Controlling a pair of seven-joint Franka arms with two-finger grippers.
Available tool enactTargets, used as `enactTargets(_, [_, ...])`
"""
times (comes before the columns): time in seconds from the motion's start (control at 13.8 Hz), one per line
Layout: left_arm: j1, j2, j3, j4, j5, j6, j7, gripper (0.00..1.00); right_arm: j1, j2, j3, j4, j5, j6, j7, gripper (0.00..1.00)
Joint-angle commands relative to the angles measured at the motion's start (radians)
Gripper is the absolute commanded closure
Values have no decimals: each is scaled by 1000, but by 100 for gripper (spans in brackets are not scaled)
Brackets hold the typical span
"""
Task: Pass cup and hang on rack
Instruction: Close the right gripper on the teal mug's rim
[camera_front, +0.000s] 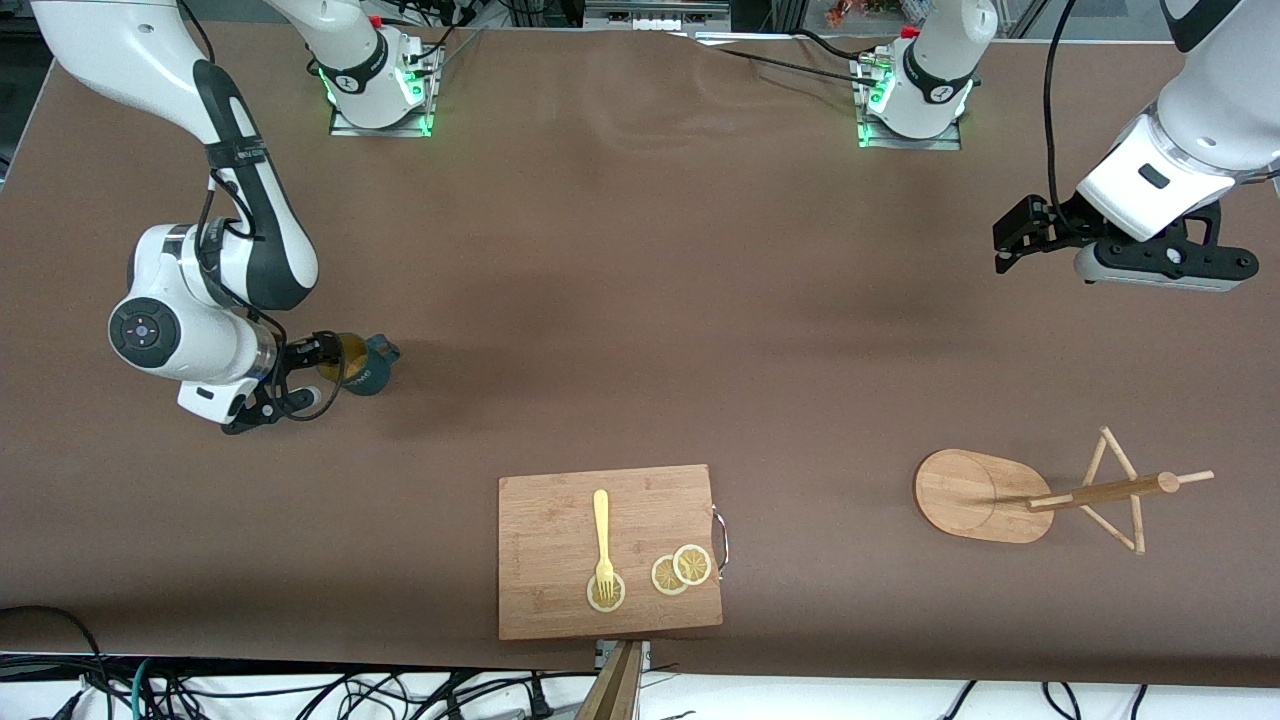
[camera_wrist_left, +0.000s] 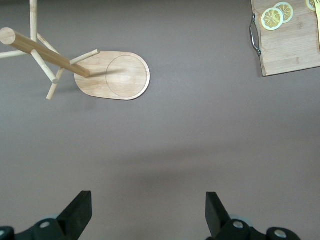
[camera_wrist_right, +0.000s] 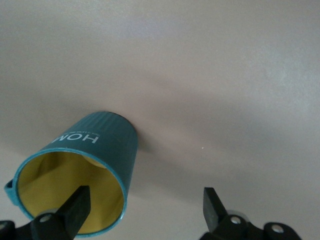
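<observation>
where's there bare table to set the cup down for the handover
The widest bare patch is mid-table, between the cup and the rack, farther from the front camera than the cutting board. Bare table also lies under the open left gripper. It is crowded at the board and around the rack's pegs.

Two white arms, glossy shells, dark grey bands at joints. Right arm (camera_front: 215, 250): round grey cap with small buttons on wrist, black cable clipped along forearm. Left arm (camera_front: 1185, 130): black cable looping over white wrist, small dark panel on shell. Bases: silver plates, green lights glowing. Left gripper (camera_front: 1012, 243): black body, black camera bracket beside it. Right gripper (camera_front: 315, 375): black, silver screws on finger mounts; fingers (camera_wrist_right: 75, 207) wedge-shaped, matt black.
</observation>
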Motion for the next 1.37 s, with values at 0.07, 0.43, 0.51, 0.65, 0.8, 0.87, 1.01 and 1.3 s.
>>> enactTargets(0.07, [-2, 10, -3, 23, -2, -11, -8, 0, 1, 12, 2, -8, 15, 32, -55, 16])
enactTargets(0.43, [-3, 10, -3, 23, -2, -11, -8, 0, 4, 12, 24, -2, 15, 25, -98, 100])
enactTargets(0.51, [-3, 10, -3, 23, -2, -11, -8, 0, 4, 12, 24, -1, 15, 25, -98, 100])
enactTargets(0.65, [-3, 10, -3, 23, -2, -11, -8, 0, 4, 11, 24, 16, 16, 22, -85, 100])
enactTargets(0.8, [-3, 10, -3, 23, -2, -11, -8, 0, 2, 9, 38, 63, 19, 17, -85, 100])
enactTargets(0.87, [-3, 10, -3, 23, -2, -11, -8, 0, 5, 9, 41, 86, 22, 11, -85, 100])
enactTargets(1.01, [-3, 10, -3, 23, -2, -11, -8, 0, 17, 12, 57, 123, 82, -1, -39, 100])
enactTargets(1.3, [-3, 10, -3, 23, -2, -11, -8, 0, 118, 43, 58, 180, 96, -3, 172, 100])
